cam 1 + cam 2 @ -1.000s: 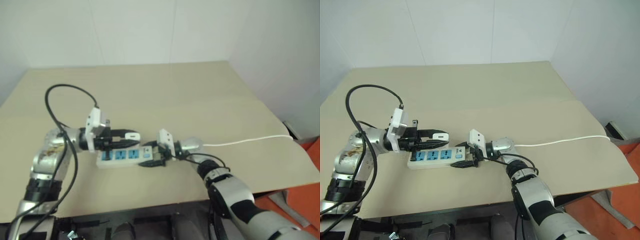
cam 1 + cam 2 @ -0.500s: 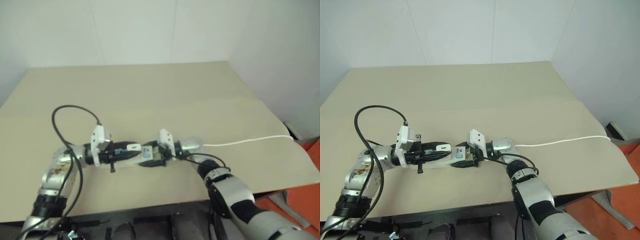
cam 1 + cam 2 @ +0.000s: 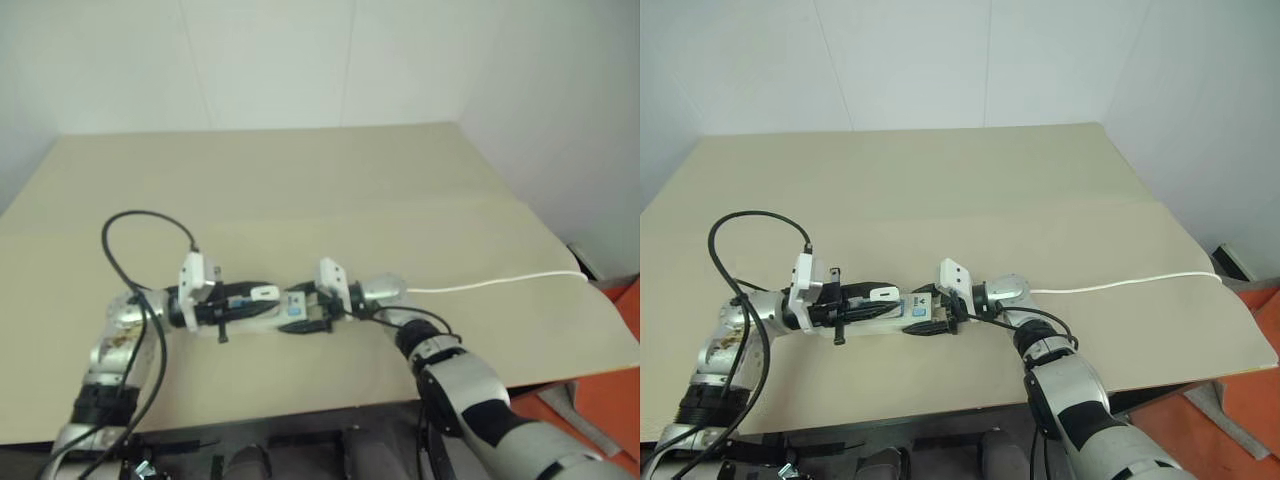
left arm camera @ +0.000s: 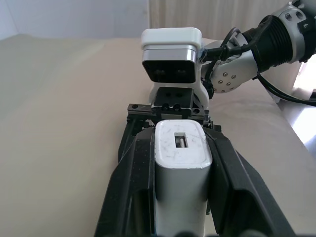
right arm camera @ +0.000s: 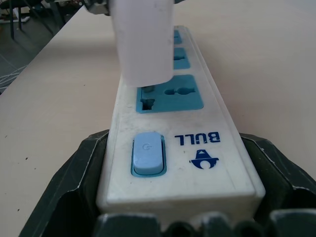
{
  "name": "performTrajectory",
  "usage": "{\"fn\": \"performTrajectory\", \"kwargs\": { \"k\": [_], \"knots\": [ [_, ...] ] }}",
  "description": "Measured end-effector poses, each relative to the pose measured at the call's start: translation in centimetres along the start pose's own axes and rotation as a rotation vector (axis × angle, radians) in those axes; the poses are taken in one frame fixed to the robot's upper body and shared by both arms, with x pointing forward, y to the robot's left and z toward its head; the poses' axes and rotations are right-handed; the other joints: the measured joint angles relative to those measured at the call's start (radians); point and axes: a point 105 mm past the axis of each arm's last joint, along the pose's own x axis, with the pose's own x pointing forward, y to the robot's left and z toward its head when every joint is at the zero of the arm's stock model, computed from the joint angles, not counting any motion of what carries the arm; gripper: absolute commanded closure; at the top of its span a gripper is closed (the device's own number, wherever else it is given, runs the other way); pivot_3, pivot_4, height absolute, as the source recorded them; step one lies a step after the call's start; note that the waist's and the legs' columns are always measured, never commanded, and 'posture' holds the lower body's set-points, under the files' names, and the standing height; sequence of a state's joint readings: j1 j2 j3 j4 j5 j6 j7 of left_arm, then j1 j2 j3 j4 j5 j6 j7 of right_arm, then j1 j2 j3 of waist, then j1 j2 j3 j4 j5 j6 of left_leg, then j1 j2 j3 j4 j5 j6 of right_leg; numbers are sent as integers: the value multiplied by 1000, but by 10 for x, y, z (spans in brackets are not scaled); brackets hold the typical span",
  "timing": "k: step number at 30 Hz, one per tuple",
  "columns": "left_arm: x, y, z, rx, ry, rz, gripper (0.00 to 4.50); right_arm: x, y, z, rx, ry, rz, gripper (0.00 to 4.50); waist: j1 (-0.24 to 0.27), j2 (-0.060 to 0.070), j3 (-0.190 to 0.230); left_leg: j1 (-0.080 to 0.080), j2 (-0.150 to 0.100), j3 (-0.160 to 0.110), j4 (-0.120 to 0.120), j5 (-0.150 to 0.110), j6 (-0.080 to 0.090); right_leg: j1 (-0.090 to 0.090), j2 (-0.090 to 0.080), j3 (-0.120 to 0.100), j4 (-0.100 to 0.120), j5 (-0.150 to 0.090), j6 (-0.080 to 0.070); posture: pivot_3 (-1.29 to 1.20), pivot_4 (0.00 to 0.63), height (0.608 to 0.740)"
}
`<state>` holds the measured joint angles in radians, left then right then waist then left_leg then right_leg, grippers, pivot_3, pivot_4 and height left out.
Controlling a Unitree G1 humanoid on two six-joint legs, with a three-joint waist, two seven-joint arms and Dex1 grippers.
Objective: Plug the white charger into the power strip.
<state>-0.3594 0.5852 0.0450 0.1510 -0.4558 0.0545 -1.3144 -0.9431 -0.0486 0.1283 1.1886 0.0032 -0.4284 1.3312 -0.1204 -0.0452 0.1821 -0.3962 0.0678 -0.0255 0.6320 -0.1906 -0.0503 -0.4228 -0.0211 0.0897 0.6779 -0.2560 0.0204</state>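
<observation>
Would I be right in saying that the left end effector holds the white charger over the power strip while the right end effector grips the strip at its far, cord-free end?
Not quite: the right end effector grips the power strip at its switch end, as the right wrist view shows. The left end effector does hold the white charger over the strip.

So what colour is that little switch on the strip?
Light blue switch, clearest in the right wrist view.

i see my right gripper clamping the power strip, white charger just above its nearest socket.
</observation>
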Motion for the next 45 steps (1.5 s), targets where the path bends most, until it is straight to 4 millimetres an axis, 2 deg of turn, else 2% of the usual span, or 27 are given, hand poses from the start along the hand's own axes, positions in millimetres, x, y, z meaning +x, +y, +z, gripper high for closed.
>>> {"fn": "performTrajectory", "kwargs": {
  "k": [9, 21, 45],
  "knots": [
    [12, 2, 0, 8, -24, -16, 3475, -2, 0, 0, -2, 4, 0, 1068, 4, 0, 0, 0, 0, 0, 0, 0, 0, 0, 0, 0, 0, 0, 0, 0, 150, 740],
    [10, -3, -1, -14, -20, -51, 3475, -2, 0, 0, -3, 6, 0, 1068, 5, 0, 0, 0, 0, 0, 0, 0, 0, 0, 0, 0, 0, -2, 4, 0, 150, 740],
    [8, 1, -11, -41, 1, -63, 3475, -3, -1, 0, -12, 14, 1, 1068, 7, 0, 0, 0, 0, 0, 0, 0, 0, 0, 0, 0, 0, -3, 4, 0, 150, 740]
  ]
}}
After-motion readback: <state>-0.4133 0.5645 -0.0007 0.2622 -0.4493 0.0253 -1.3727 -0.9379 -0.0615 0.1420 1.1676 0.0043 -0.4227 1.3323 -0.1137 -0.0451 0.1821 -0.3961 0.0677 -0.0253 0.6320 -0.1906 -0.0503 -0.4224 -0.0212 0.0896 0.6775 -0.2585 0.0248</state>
